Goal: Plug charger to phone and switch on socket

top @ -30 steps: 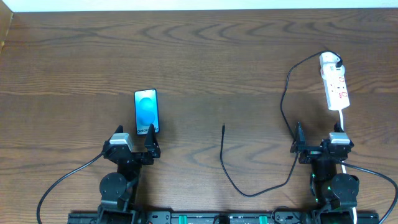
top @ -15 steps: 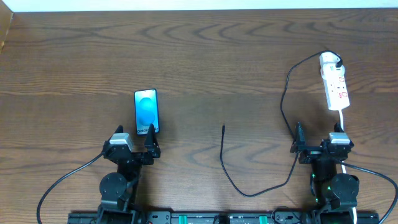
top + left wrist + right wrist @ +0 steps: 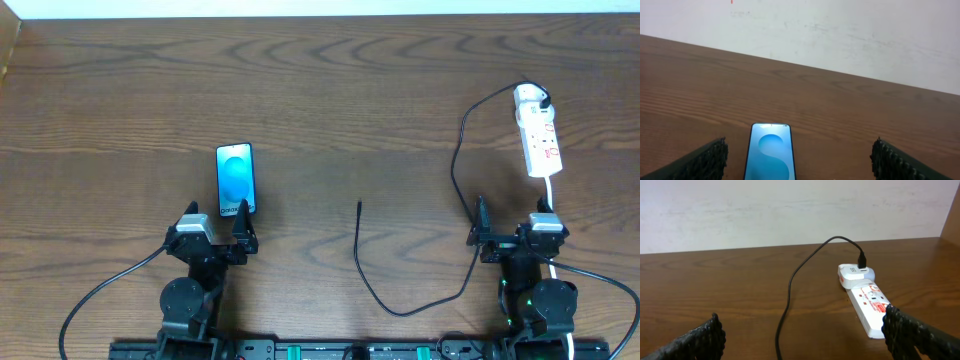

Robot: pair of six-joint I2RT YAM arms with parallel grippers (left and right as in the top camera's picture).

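Note:
The phone (image 3: 236, 179) lies flat with its blue screen up, left of centre; in the left wrist view the phone (image 3: 771, 158) sits just ahead, between the jaws. My left gripper (image 3: 216, 221) stands open on the phone's near side, empty. The charger (image 3: 455, 170), a thin black cable, runs from the socket's far end down to a loop, with its small plug tip (image 3: 359, 206) lying free at mid-table. The socket (image 3: 537, 131), a white strip, lies at the right. My right gripper (image 3: 511, 221) is open and empty, with the charger (image 3: 790, 292) and socket (image 3: 866, 299) ahead of it.
The brown wooden table (image 3: 330, 90) ends at a pale wall (image 3: 840, 30) along its far side. The socket's white cord (image 3: 549, 192) trails toward the right arm's base. Both arm bases sit at the table's near edge.

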